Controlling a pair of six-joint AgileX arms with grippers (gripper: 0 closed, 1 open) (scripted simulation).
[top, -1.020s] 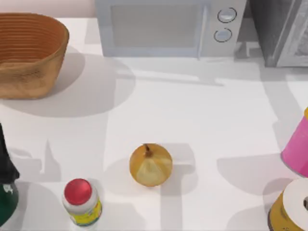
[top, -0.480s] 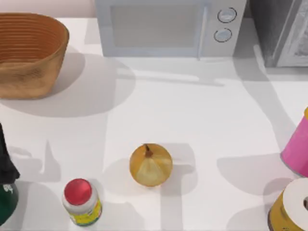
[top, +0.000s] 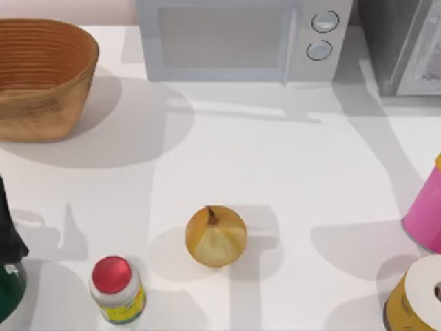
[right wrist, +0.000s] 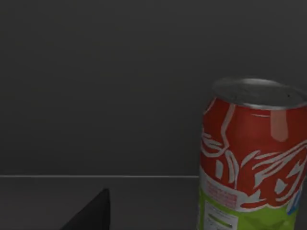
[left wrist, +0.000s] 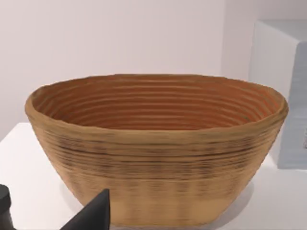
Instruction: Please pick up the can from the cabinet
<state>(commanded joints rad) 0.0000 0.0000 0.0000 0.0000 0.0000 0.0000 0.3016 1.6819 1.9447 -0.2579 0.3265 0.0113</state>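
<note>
A can point(right wrist: 254, 158), red above and green below with a silver lid, stands upright in the right wrist view against a dark wall and floor. It is a short way ahead of my right gripper point(right wrist: 91, 215), of which a dark tip shows, and apart from it. The cabinet point(top: 275, 158) is the dark-walled space around the can in the right wrist view. My left gripper point(left wrist: 53, 211) is open and holds nothing; it hovers low over the white top, facing the woven basket point(left wrist: 153, 158).
On the white top stand a woven basket point(top: 41, 76) at far left, a microwave point(top: 241, 38) at the back, a grey speckled box point(top: 406, 45), an onion point(top: 216, 236), a red-capped bottle point(top: 116, 289), a green bottle point(top: 8, 276), a pink object point(top: 426, 214) and a yellow roll point(top: 417, 300).
The shadows on the right side of the white top have shifted slightly. The objects on the top stay where they were.
</note>
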